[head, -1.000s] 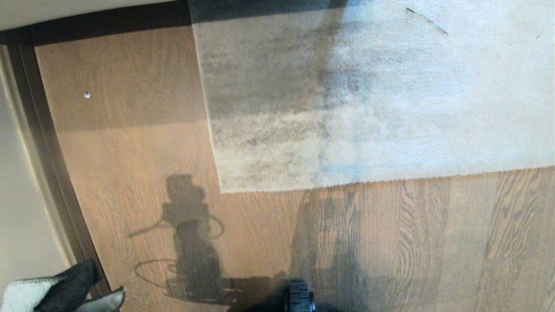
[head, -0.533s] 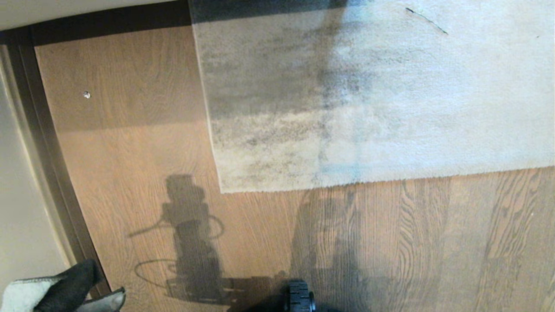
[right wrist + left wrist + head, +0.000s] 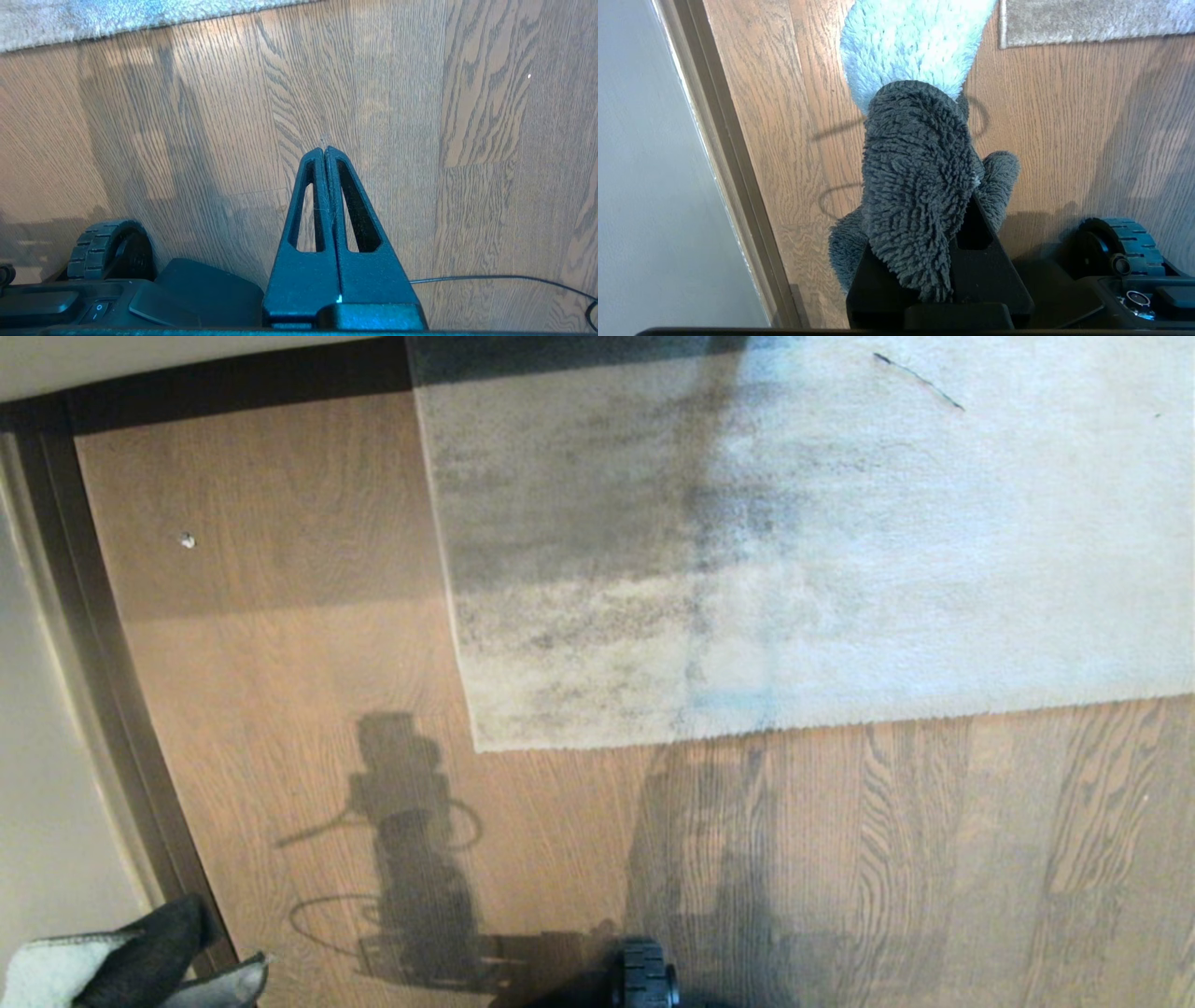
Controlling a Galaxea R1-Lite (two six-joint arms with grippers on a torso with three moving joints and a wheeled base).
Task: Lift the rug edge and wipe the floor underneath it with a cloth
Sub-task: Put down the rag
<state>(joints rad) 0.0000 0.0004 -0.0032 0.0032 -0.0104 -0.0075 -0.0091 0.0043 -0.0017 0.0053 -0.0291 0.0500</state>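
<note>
Floor (image 3: pixel 280 663): wood planks, matt, dark open grain. Rug edge (image 3: pixel 747 723): short fuzzy pile, soft. Cloth (image 3: pixel 915 186): shaggy looped microfibre, pale part far, dark grey part near. Right gripper (image 3: pixel 325 150): matt black plastic. Wheel (image 3: pixel 96 247): ribbed rubber tread.

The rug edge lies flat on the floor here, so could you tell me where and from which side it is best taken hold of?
Probably at the rug edge's square near corner, coming low from the bare floor side. Two free borders meet there, so fingers could slip under the flat pile. The empty right gripper suits this; the left gripper holds the cloth.
</note>
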